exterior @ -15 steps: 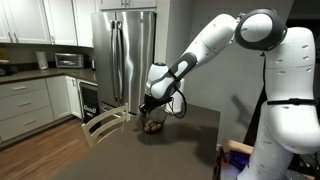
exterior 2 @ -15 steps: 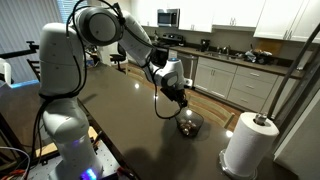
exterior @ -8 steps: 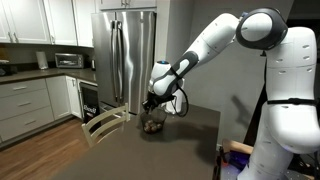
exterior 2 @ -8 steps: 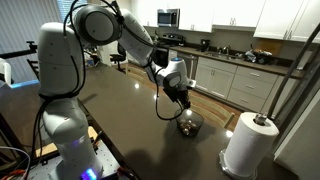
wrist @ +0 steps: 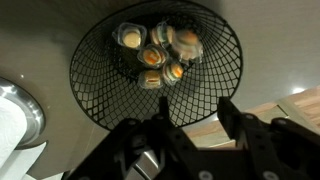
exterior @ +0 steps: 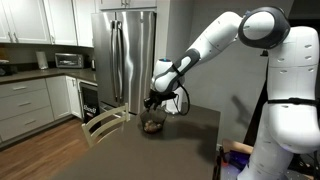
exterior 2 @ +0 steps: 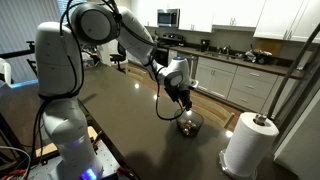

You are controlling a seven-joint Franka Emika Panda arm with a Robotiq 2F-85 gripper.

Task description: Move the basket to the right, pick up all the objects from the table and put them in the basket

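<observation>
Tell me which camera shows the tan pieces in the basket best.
The wrist view: it looks straight down into the basket, with the tan pieces clustered and individually distinct. In both exterior views the basket is small and the pieces are only a pale blur through the mesh.

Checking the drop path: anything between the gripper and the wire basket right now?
Nothing visible. The gripper hangs directly above the mesh basket, whose open top shows only the tan pieces inside. The paper towel roll stands off to one side.
</observation>
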